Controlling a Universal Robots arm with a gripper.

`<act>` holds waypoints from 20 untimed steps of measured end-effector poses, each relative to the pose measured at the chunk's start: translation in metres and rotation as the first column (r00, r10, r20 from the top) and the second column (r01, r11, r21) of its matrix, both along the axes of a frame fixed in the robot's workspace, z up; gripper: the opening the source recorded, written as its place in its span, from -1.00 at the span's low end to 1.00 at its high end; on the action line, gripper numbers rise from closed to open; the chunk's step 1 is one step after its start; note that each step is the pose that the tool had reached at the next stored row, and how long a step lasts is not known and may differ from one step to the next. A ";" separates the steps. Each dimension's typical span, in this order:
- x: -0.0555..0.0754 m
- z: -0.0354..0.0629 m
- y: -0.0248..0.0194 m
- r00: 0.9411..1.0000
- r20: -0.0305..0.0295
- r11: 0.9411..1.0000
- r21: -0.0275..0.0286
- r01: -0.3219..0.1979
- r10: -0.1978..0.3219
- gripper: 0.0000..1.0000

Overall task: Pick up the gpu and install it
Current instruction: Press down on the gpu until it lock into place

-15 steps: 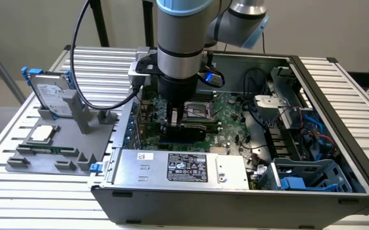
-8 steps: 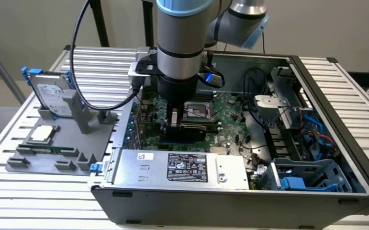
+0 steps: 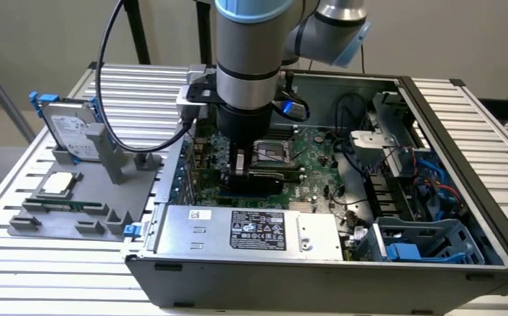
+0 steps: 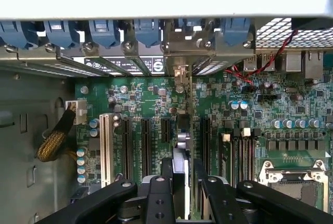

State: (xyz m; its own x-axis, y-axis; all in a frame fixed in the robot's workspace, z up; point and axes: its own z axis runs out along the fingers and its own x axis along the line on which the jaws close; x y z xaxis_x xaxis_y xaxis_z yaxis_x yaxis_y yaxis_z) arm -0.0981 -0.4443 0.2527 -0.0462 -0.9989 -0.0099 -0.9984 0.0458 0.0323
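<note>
The gpu (image 4: 181,154) is seen edge-on in the wrist view, a thin card standing upright over the green motherboard (image 4: 151,99) between two black expansion slots. Its silver bracket (image 4: 179,52) reaches the case's rear slot openings. My gripper (image 4: 182,182) is shut on the card, one black finger on each face. In the exterior view the gripper (image 3: 248,172) is deep inside the open computer case (image 3: 324,276), and the card's black face (image 3: 255,185) shows just under it, low against the board.
A grey fixture (image 3: 104,227) at the exterior view's left carries a silver hard drive with blue rails (image 3: 71,131), a chip (image 3: 58,184) and a memory stick (image 3: 60,204). Inside the case are the power supply (image 3: 245,230), cables (image 3: 359,155) and a blue drive cage (image 3: 425,240).
</note>
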 end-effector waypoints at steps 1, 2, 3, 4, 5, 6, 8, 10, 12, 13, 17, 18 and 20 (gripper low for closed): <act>0.000 0.0000 0.0000 1.000 0.000 1.000 0.000 0.000 0.000 -1.00; 0.000 -0.0001 0.0000 1.000 0.000 1.000 0.000 0.000 0.000 -1.00; 0.000 -0.0002 0.0000 1.000 0.000 1.000 0.000 0.000 0.000 -1.00; 0.000 -0.0004 0.0002 1.000 0.000 1.000 0.000 0.000 0.000 -1.00; 0.000 -0.0006 0.0003 1.000 0.000 1.000 0.000 0.000 0.000 -1.00; 0.000 -0.0007 0.0006 1.000 0.000 1.000 -0.001 0.000 0.000 -1.00; 0.000 -0.0010 0.0013 1.000 0.000 1.000 -0.001 0.000 0.000 -1.00; 0.000 -0.0013 0.0024 1.000 0.000 1.000 -0.001 0.000 0.000 -1.00; 0.000 -0.0015 0.0037 1.000 0.000 1.000 -0.001 0.000 0.000 -1.00; 0.000 -0.0017 0.0043 1.000 0.000 1.000 -0.001 0.000 0.000 -1.00; 0.000 -0.0020 0.0051 1.000 0.000 1.000 -0.001 0.000 0.000 -1.00; 0.000 -0.0021 0.0052 1.000 0.000 1.000 -0.001 0.000 0.000 -1.00; 0.000 -0.0023 0.0052 1.000 0.000 1.000 -0.001 0.000 0.000 -1.00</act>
